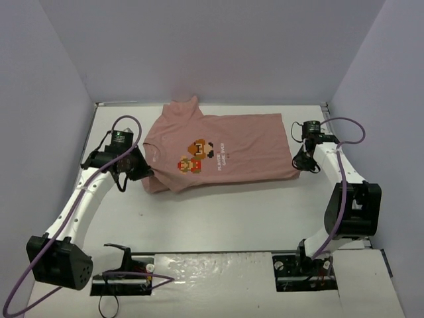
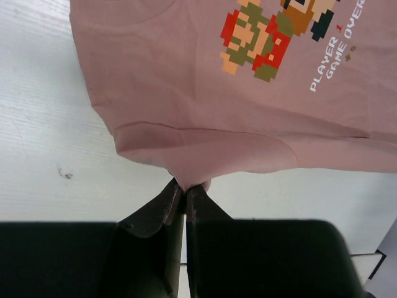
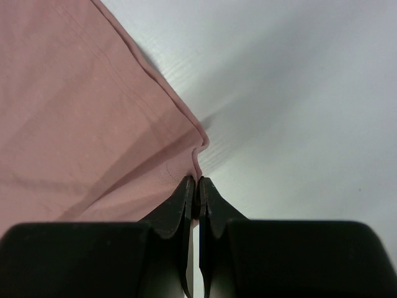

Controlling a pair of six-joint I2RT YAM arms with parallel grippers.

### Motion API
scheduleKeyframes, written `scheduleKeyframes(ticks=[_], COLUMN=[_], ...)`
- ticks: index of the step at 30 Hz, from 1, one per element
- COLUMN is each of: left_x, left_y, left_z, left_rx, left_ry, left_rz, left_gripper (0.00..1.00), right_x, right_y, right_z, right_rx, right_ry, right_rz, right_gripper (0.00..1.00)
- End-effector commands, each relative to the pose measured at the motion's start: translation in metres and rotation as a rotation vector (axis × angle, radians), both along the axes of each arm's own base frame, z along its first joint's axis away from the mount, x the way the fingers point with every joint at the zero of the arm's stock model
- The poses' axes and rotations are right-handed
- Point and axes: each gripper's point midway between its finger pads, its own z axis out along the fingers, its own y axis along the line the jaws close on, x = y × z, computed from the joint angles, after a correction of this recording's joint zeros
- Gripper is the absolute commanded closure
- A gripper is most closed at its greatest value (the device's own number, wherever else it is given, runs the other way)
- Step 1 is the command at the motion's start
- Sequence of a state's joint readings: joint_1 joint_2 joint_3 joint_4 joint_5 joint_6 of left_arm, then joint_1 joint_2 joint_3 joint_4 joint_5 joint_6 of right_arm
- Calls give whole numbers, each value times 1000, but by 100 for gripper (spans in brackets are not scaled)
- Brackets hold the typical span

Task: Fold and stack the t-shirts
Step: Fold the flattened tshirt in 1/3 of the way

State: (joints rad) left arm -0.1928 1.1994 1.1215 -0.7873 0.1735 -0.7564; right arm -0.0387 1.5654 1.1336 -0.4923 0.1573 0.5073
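The dusty-pink t-shirt lies on the white table with its pixel-art print facing up and its near side folded under. My left gripper is shut on the shirt's near-left folded edge; the left wrist view shows the cloth pinched between the jaws of the gripper. My right gripper is shut on the shirt's near-right hem corner; the right wrist view shows the hem drawn up into the tips of the gripper.
White walls close in the table on the left, back and right. One sleeve bunches against the back wall. The arm bases stand on a white plate at the near edge.
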Motion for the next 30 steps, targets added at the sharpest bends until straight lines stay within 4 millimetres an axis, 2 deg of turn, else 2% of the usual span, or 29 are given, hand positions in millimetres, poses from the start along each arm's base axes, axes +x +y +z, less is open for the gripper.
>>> scheduleKeyframes(ticks=[1,5,8,16,20,24,30], left_x=[48,65,71,89,100,112,131], left_y=[2,0,1,2,2,1,-2], left_z=[29,25,24,4,-4,-6,1], left_rx=[42,77,95,133,153,168,177], left_ry=[-143,-133,-133,-99,-83,-86,-112], left_rz=[-23,-67,-78,-107,-120,-134,-157], left_gripper=[100,100,100,100,100,100,100], right_x=[19,32,38,65,71,76,85], right_y=[-10,-9,-9,-3,-1,-3,-6], right_z=[7,5,4,5,-4,-10,-17], right_rx=[-53,-53,-55,-65,-68,-81,-96], right_ry=[1,8,11,-3,16,30,42], right_rz=[7,23,32,58,60,58,58], right_gripper=[100,100,100,100,100,100,100])
